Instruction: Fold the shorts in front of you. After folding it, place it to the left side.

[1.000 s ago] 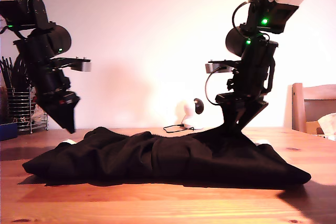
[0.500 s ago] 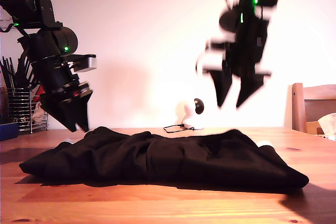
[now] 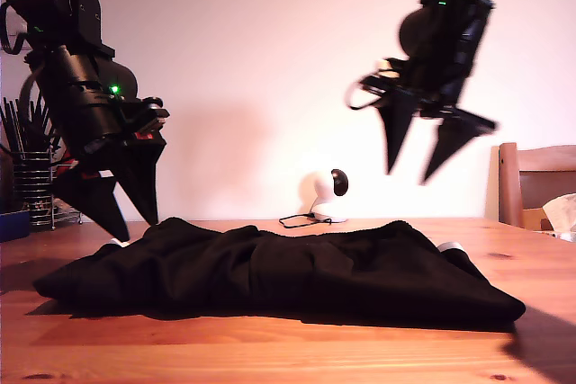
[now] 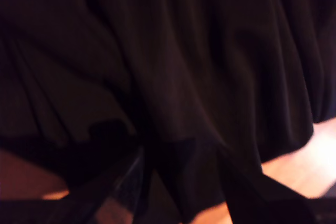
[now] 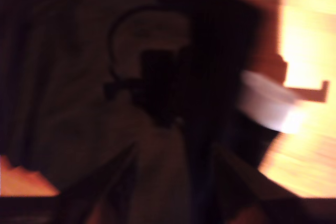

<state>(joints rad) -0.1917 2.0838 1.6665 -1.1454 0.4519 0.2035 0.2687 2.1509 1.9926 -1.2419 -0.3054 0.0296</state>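
The black shorts (image 3: 288, 272) lie in a low, rumpled heap across the wooden table (image 3: 270, 352), with a bit of white trim (image 3: 450, 247) at the end on the exterior view's right. My first gripper (image 3: 137, 229) hangs open just above the shorts' end at the exterior view's left. In the first wrist view its dark fingers (image 4: 121, 187) frame black fabric (image 4: 184, 66) with nothing between them. My second gripper (image 3: 409, 177) is open and empty, high over the other end. The second wrist view is blurred; it shows the shorts (image 5: 68, 93) and the white trim (image 5: 268, 106) below the second gripper (image 5: 176, 150).
A small white camera (image 3: 322, 195) with a black cable stands behind the shorts. A wire rack of utensils (image 3: 36, 186) and a blue box (image 3: 13, 224) are at the exterior view's left edge. A wooden chair (image 3: 535, 182) stands at its right edge.
My second gripper let go of the shorts and rose well above them; the lifted peak of fabric dropped flat. My first gripper opened and swung down toward the shorts' end.
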